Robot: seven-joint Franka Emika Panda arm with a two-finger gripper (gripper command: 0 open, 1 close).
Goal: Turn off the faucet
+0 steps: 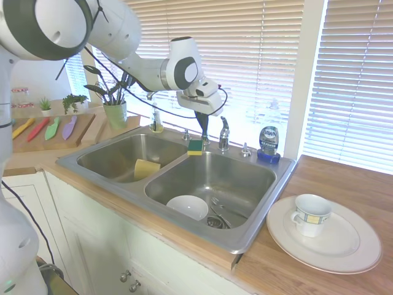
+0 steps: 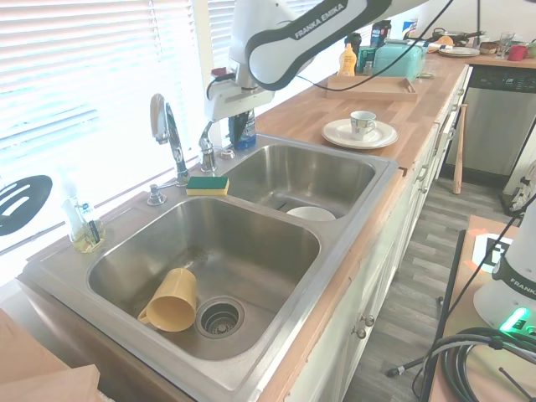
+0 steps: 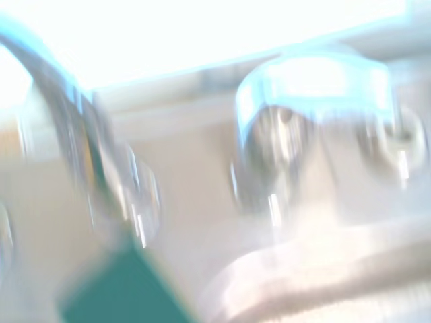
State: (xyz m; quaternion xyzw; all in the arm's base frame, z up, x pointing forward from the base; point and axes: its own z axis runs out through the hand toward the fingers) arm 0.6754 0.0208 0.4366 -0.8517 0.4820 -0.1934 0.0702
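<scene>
The arm (image 1: 132, 58) is made of glossy white rounded segments, with dark grey round caps at the joints. One segment has a black band with the white letters "FRANKA EMIKA". Thin black cables run along it. The gripper (image 1: 202, 126) has a white body and dark fingers.
</scene>
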